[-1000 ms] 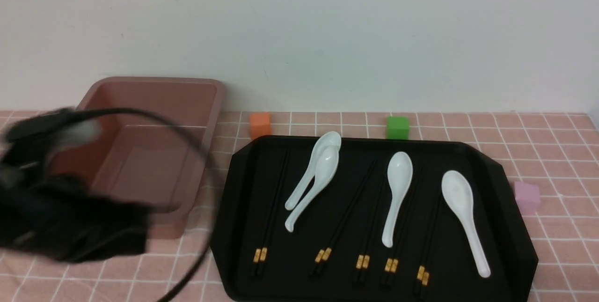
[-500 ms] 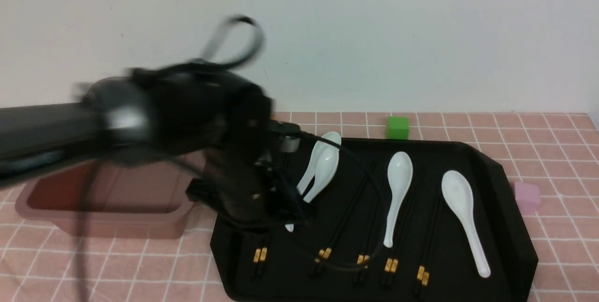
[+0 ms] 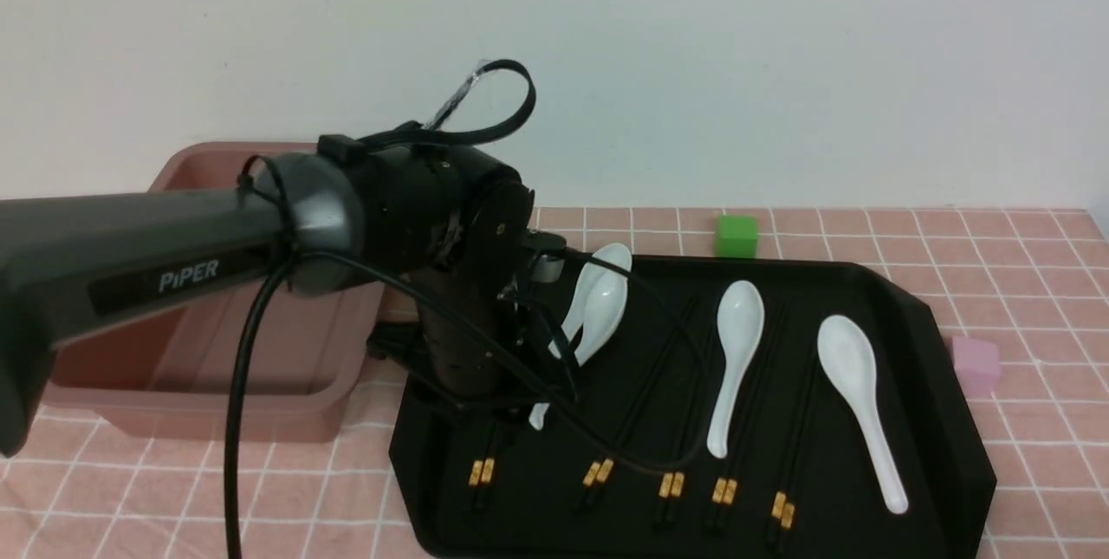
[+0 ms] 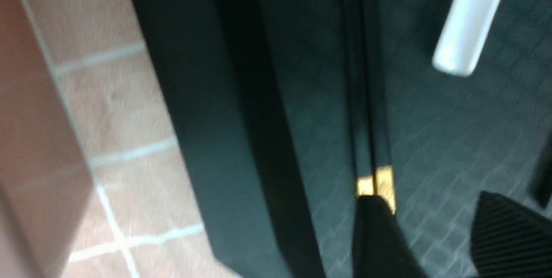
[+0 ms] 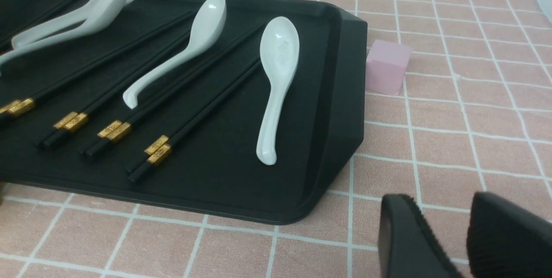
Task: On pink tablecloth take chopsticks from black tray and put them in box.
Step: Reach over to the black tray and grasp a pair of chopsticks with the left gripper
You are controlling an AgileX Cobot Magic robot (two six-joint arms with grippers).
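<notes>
Jaws of the left gripper point(image 4: 431, 243) stand apart, empty, low over the leftmost chopsticks point(image 4: 366, 97) on the black tray point(image 3: 962, 420), which sits beside the box point(image 3: 217, 420). One finger overlaps the pair, so it should straddle both sticks before closing. The right gripper point(image 5: 440, 202), narrowly parted, idles.

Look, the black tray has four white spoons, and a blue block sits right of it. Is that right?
Nearly. The block right of the black tray is pink, not blue; the right wrist view shows it. Four white spoons do lie in the tray.
</notes>
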